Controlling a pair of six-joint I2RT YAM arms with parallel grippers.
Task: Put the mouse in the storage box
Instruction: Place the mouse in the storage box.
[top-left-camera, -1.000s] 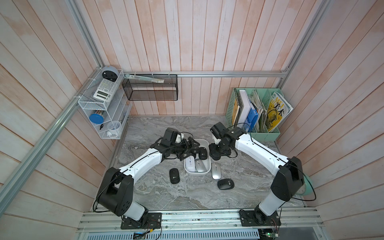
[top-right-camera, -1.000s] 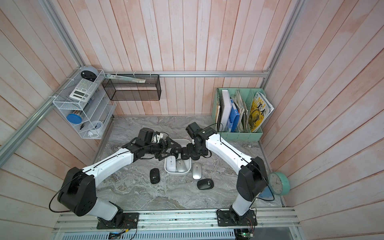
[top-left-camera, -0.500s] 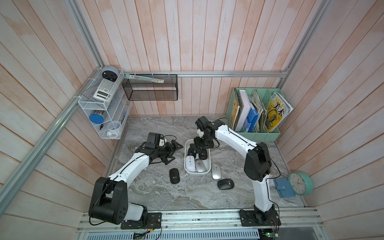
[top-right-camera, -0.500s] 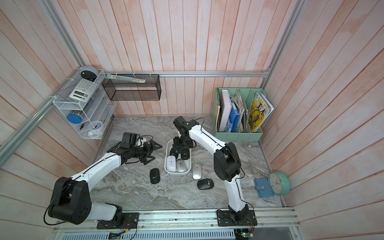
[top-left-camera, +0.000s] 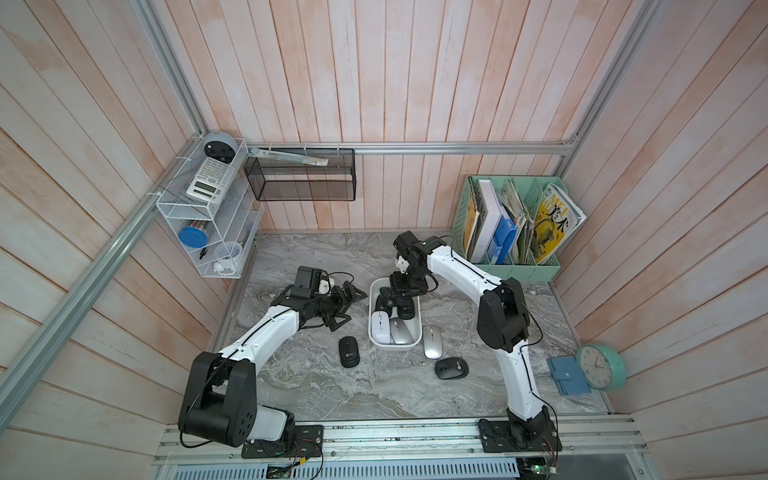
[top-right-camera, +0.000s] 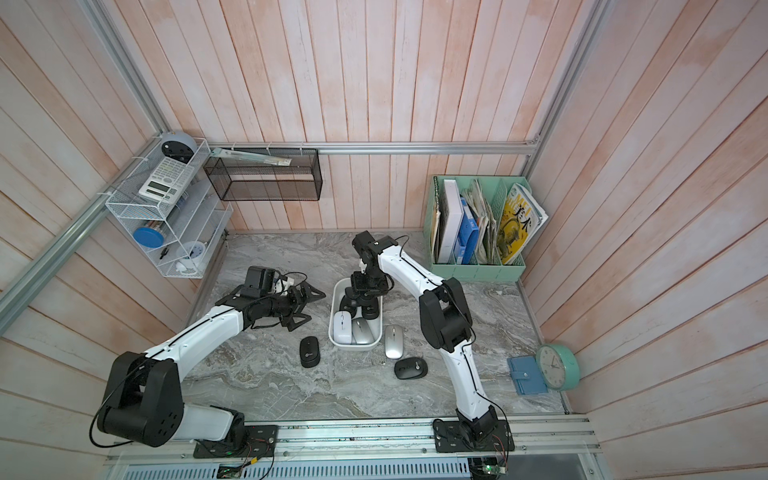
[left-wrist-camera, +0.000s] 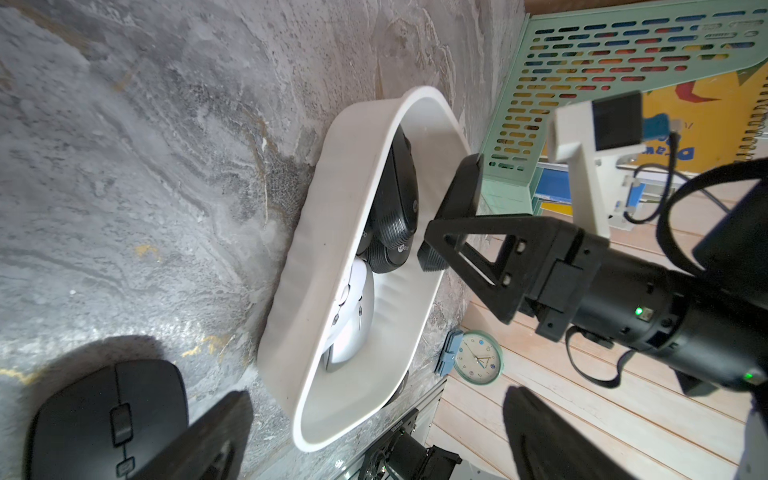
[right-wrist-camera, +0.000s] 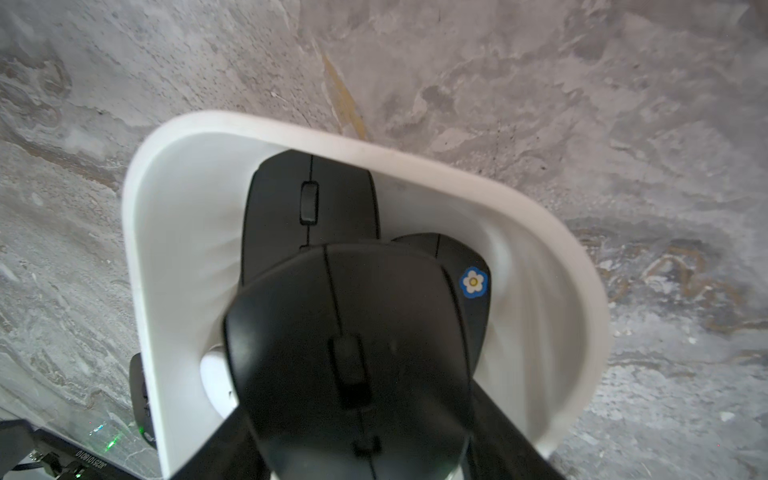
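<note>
Right gripper (top-left-camera: 400, 305): pinched onto a black mouse (right-wrist-camera: 353, 353), fingers pointing down into the far end of the storage box (top-left-camera: 395, 347).
Held mouse: within the rim's outline but not let go. It hangs over a plain black mouse (right-wrist-camera: 311, 195) and a flower-stickered black mouse (right-wrist-camera: 465, 299) already lying in the box.
Box, near end: a white mouse (top-left-camera: 380, 326) and a silver mouse (top-left-camera: 401, 331) lie side by side.
Left gripper (top-left-camera: 348, 305): spread wide, empty, just beside the box.
Left out: on the marble tabletop (top-left-camera: 374, 395) lie a black oval mouse (top-left-camera: 349, 351), a second silver mouse (top-left-camera: 432, 341) and a dark round mouse (top-left-camera: 451, 368).
Progress: judged about halfway — four stowed, one awaiting release, three to fetch.
</note>
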